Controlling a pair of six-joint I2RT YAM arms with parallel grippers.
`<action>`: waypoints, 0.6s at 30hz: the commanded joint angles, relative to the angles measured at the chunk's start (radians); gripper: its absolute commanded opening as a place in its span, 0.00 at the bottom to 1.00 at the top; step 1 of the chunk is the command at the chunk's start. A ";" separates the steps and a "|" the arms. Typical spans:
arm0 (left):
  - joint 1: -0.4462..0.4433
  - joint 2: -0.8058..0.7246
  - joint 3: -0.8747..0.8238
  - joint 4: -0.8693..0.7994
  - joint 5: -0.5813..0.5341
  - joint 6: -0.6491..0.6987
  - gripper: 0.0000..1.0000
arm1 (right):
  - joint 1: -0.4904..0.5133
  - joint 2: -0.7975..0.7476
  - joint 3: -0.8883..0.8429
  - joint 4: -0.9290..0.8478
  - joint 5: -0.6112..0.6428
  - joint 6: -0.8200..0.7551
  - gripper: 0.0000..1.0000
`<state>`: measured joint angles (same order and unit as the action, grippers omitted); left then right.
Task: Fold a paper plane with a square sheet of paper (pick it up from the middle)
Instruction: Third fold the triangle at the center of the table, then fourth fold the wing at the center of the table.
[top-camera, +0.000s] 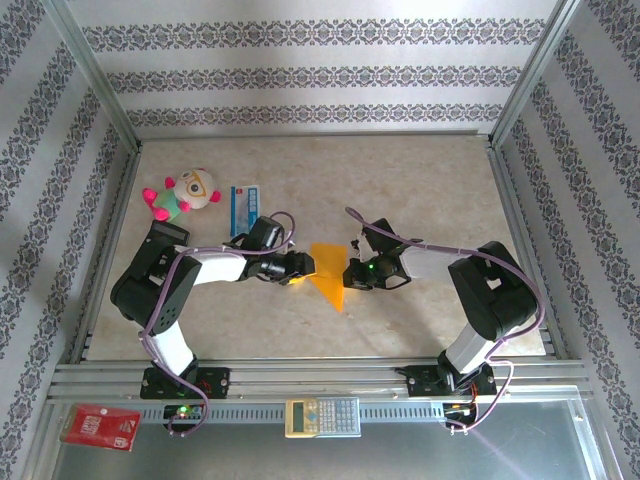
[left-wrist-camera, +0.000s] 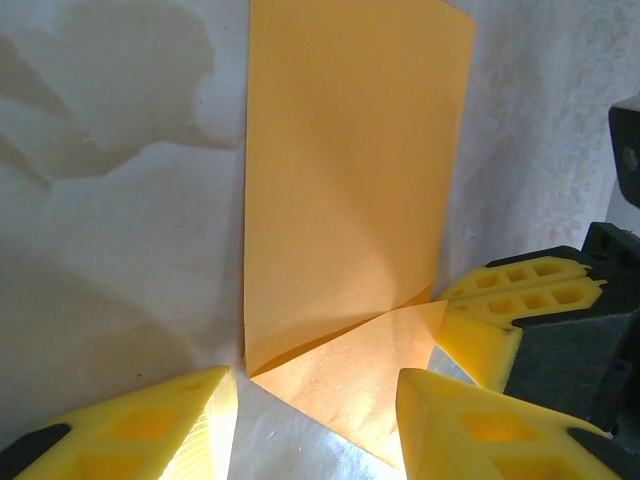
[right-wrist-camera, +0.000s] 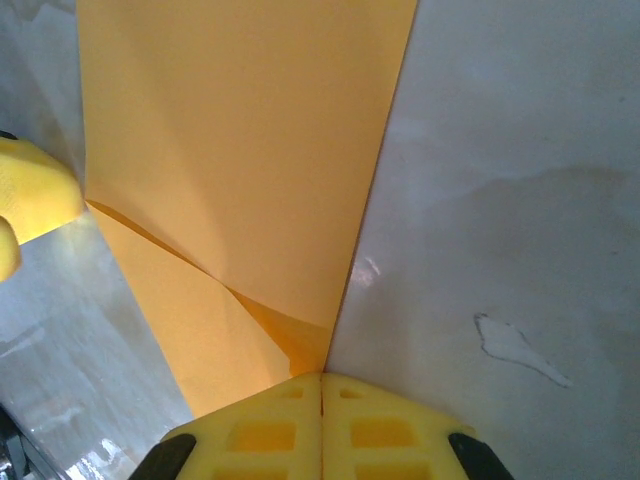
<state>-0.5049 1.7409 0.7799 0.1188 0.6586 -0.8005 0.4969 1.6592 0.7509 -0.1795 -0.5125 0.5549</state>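
The orange square sheet of paper (top-camera: 328, 272) lies flat on the table (top-camera: 420, 180) between my two grippers. It is the paper plane as it stands: doubled lengthwise (left-wrist-camera: 340, 170), with a triangular flap turned over at one end (left-wrist-camera: 350, 375). My left gripper (top-camera: 303, 266) is open, and its yellow fingers straddle the flap's end (left-wrist-camera: 315, 390) without touching the paper. My right gripper (top-camera: 352, 272) is shut, its closed tips (right-wrist-camera: 322, 380) sitting at a corner of the sheet (right-wrist-camera: 240, 150). Whether paper is pinched in the seam is unclear. Its fingers (left-wrist-camera: 505, 300) meet the flap's corner in the left wrist view.
A plush toy (top-camera: 185, 195) and a blue-and-white packet (top-camera: 244, 208) lie at the back left, behind the left arm. On the near rail sit a calculator (top-camera: 322, 416) and a red pack (top-camera: 100, 427). Metal frame posts and patterned walls border the table.
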 joint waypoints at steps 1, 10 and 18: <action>-0.017 0.010 0.023 -0.013 0.019 -0.003 0.47 | 0.000 0.038 0.015 0.031 0.029 0.011 0.06; -0.017 0.012 0.013 0.043 0.050 -0.037 0.44 | 0.000 0.045 0.012 0.032 0.028 0.007 0.04; -0.018 -0.004 0.016 0.036 0.042 -0.026 0.42 | -0.001 0.043 0.011 0.028 0.032 -0.002 0.03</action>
<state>-0.5114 1.7412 0.7815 0.1207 0.6849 -0.8196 0.4942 1.6634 0.7536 -0.1802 -0.5209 0.5545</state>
